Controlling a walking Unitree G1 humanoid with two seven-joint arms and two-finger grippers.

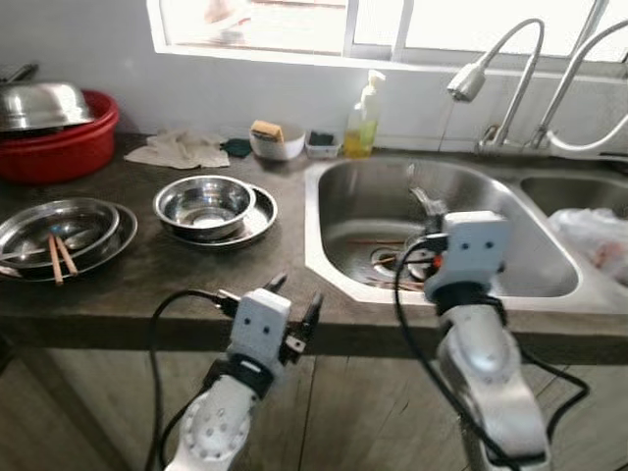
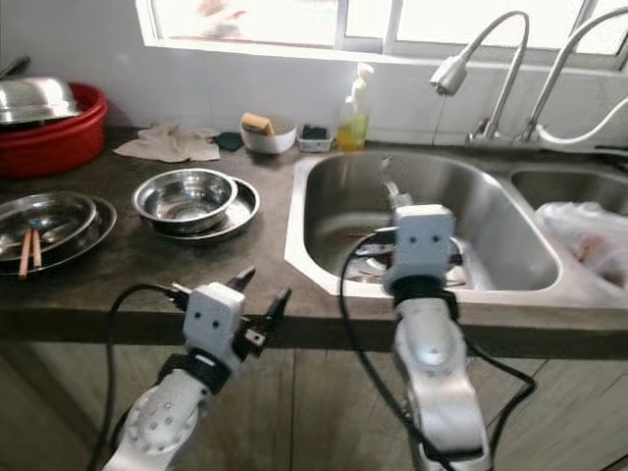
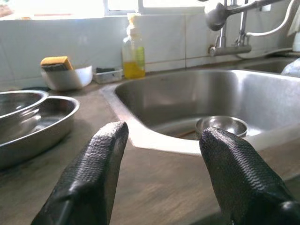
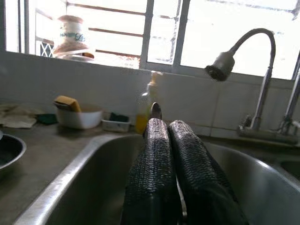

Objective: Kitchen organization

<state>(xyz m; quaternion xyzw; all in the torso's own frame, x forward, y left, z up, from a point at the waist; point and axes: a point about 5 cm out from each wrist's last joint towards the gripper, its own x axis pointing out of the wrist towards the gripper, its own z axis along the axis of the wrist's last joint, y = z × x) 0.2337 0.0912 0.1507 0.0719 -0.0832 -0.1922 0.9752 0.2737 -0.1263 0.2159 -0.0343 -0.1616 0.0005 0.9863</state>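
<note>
We see the right tool (image 1: pixel 424 203) reaching over the stainless sink (image 1: pixel 339 177), its two black fingers (image 4: pixel 157 154) pressed together on a thin metal utensil handle (image 4: pixel 155 110) whose tip sticks up just past the fingertips; what kind of utensil it is we cannot tell. The left tool (image 1: pixel 294 302) hangs at the front edge of the dark surface (image 1: pixel 147 275), left of the sink, with its fingers (image 3: pixel 101 159) spread apart and nothing between them.

In the sink's bottom, near the drain, lies a small steel bowl (image 3: pixel 221 126). On the surface left of the sink, a steel bowl (image 1: pixel 204 204) sits inside a shallow steel plate (image 1: pixel 257 218). Farther left, another steel dish (image 1: pixel 59 228) holds a pair of chopsticks (image 1: pixel 61 257). At the back left corner, a red basin (image 1: pixel 61 147) carries an upturned steel bowl (image 1: pixel 41 103).

Along the wall we find a crumpled cloth (image 1: pixel 179 149), a white bowl (image 1: pixel 277 145) with a sponge (image 1: pixel 266 130) in it, and a soap bottle (image 1: pixel 362 118) of yellow liquid. A gooseneck faucet (image 1: pixel 500 59) arches over the sink, and a plastic bag (image 1: pixel 594 235) lies in the second basin on the right.
</note>
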